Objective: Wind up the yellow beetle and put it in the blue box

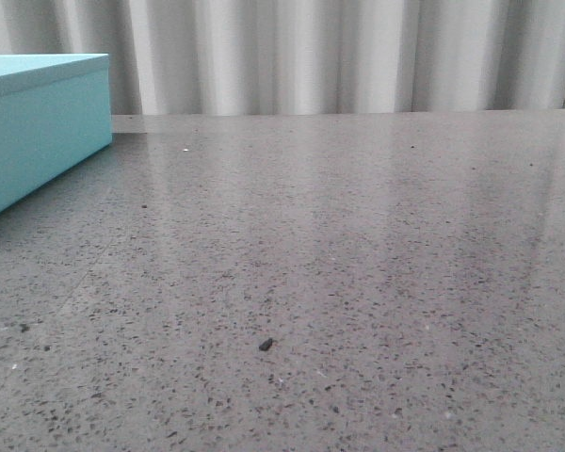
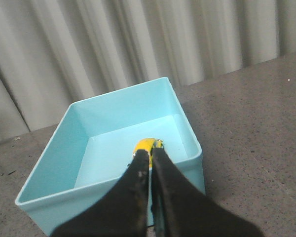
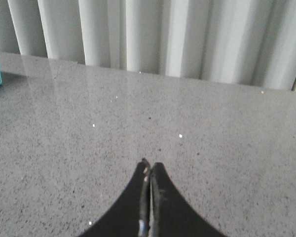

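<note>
- The blue box (image 2: 113,148) stands open on the grey speckled table (image 1: 358,282), with no lid on it in the left wrist view; in the front view only one corner of it shows at the far left edge.
- The yellow beetle (image 2: 148,145) sits inside the box, on its floor near the wall closest to the camera. Only the rounded yellow top shows, just past the fingertips.
- The left hand (image 2: 149,157) hovers in front of the box with its fingers nearly pressed together. They appear to hold nothing, though the fingers hide the gap low down, so I judge it closed and empty rather than gripping the car.
- The right hand (image 3: 149,168) is closed too, its tips touching and nothing between them. It hangs over bare table, well apart from the box, whose corner just shows at the edge of that view.
- Judgement on progress: the car is already in the box, so the storing part looks done.
- Whether the toy was wound cannot be told from these views.
- What seems left is drawing the left arm clear; no lid is visible anywhere.
</note>
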